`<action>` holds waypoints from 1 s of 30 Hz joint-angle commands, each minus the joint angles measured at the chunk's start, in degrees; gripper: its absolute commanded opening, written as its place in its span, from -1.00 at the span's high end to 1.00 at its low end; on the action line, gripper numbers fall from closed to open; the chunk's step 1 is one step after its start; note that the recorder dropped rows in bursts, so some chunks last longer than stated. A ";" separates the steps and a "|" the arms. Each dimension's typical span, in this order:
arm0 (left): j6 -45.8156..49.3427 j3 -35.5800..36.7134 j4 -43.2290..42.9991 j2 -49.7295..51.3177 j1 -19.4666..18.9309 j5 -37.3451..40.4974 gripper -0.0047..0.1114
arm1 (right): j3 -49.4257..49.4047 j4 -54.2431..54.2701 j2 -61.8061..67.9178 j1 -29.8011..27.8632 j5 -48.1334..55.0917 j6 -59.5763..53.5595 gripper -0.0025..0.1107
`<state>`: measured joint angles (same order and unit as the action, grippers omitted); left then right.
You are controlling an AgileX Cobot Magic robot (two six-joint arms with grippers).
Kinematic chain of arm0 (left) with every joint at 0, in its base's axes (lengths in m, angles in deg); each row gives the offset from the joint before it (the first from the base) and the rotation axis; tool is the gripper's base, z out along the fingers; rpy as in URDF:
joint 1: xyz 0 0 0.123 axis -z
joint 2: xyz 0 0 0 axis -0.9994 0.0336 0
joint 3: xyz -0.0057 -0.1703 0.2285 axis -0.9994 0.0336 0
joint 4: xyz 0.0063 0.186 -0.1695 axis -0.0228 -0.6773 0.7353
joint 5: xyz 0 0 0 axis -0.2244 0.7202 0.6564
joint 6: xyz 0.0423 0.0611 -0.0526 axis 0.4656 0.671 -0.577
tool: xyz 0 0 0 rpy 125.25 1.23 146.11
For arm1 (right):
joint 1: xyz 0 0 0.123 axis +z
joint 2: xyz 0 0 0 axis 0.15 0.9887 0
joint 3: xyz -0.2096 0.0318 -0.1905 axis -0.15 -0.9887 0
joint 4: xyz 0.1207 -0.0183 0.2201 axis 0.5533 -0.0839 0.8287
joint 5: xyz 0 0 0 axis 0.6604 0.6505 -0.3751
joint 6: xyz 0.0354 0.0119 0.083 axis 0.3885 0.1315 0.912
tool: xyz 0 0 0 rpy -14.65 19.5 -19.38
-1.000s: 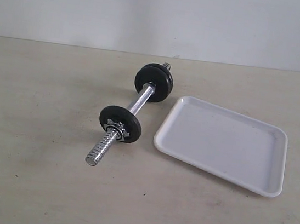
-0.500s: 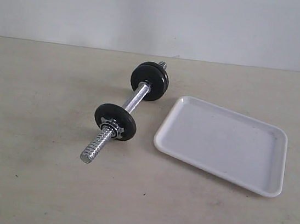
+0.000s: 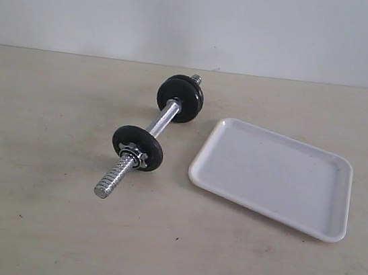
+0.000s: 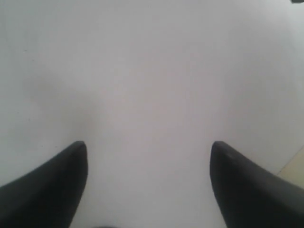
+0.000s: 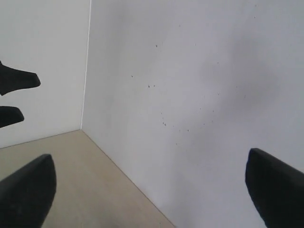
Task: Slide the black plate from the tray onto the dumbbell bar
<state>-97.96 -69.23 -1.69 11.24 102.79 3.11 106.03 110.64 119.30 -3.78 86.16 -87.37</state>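
The chrome dumbbell bar [image 3: 161, 122] lies on the beige table, left of the white tray [image 3: 270, 176]. A black plate [image 3: 141, 139] sits near its front threaded end behind a chrome star nut [image 3: 133, 153]. More black plate [image 3: 186, 100] sits at the far end. Nothing lies in the tray. Neither arm shows in the exterior view. My left gripper [image 4: 148, 144] is open in front of a plain white surface. My right gripper [image 5: 149, 155] is open wide, facing a white wall corner above the table.
A white wall [image 3: 200, 17] runs behind the table. In the right wrist view two dark pointed shapes [image 5: 14, 80] poke in from the edge, beside the wall corner [image 5: 85, 71]. Bare tabletop [image 3: 36, 226] spreads in front of the bar and the tray.
The dumbbell bar with its plates has rolled a little to the left, away from the tray. The tray has not moved.
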 commanded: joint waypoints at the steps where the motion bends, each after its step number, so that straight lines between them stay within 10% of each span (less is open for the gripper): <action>1: 1.01 1.51 -0.07 -1.05 -0.21 3.35 -0.20 | 0.25 0.13 -2.21 -0.23 0.12 -0.34 -0.87; 30: 1.65 1.80 -0.07 5.15 -0.21 8.10 -0.20 | 0.25 -0.40 -3.17 -0.23 0.12 -0.59 -0.87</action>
<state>-96.39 -67.67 -1.79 15.46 102.79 11.27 106.07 110.51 116.34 -3.78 86.16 -87.47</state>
